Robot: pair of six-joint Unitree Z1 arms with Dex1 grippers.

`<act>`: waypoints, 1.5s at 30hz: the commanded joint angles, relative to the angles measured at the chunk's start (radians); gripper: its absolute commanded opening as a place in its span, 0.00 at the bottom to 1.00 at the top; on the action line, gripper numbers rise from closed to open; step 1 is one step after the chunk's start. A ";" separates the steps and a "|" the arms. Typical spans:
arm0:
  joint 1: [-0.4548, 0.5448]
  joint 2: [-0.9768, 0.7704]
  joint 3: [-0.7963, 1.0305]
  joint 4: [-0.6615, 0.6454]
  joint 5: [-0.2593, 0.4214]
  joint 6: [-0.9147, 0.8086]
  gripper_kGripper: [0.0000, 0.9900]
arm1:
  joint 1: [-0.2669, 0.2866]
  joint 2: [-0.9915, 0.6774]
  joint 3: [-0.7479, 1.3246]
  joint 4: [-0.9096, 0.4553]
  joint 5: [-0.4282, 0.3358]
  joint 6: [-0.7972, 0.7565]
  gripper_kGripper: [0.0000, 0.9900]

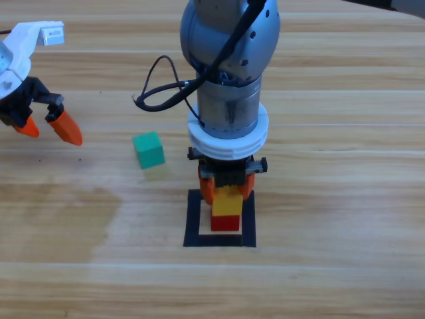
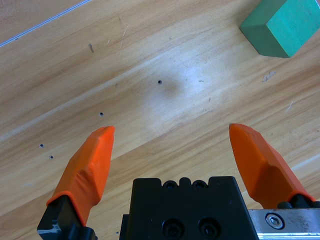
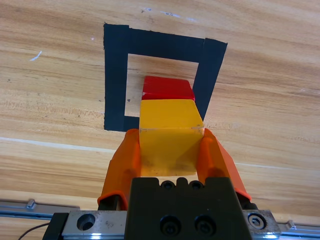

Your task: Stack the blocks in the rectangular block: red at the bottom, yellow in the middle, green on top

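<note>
**Op:** I had the right gripper (image 3: 170,150) clamped on the yellow cube (image 1: 227,202), one orange jaw flat on each side face, with it sitting over the red cube (image 1: 226,222) inside the black tape square (image 1: 194,226). From the wrist cam, yellow looked roughly lined up on red, but I couldn't tell whether it was fully seated or a hair above.

**Sup:** And the left?

**Op:** Left gripper (image 1: 46,126) was parked at the left edge, jaws wide apart, nothing between them. Green cube (image 1: 149,149) sat on bare table (image 1: 332,279) between the two arms, up-left of the square and well apart from it (it also showed in the corner of the left wrist cam).

**Sup:** How did you rate the handling?

**Op:** Cubes looked light, rigid, matte, so prob. decent friction w/ the jaws. I'd have taken green on two opposite flat faces, mid-height. Stack was the fragile bit: light blocks, a nudge would've shifted them.

**Sup:** Obstructions?

**Op:** Mainly the right arm itself, hanging over the square, plus its loose black cable (image 1: 159,93) looping out toward green. Otherwise nothing near.
</note>
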 commanded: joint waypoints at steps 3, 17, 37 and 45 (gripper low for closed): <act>0.022 0.025 -0.003 -0.013 -0.013 0.003 1.00 | 0.026 0.099 -0.006 0.012 0.019 0.006 0.90; 0.022 -0.002 -0.022 -0.013 -0.013 -0.019 1.00 | 0.041 -0.168 -0.077 0.012 -0.099 0.030 1.00; -0.274 0.107 -0.285 0.105 0.072 0.185 0.98 | -0.146 -1.002 1.186 -0.778 -0.043 -0.264 1.00; -0.297 0.153 -0.226 0.029 0.149 0.245 1.00 | -0.147 -0.929 1.210 -0.795 0.091 -0.387 1.00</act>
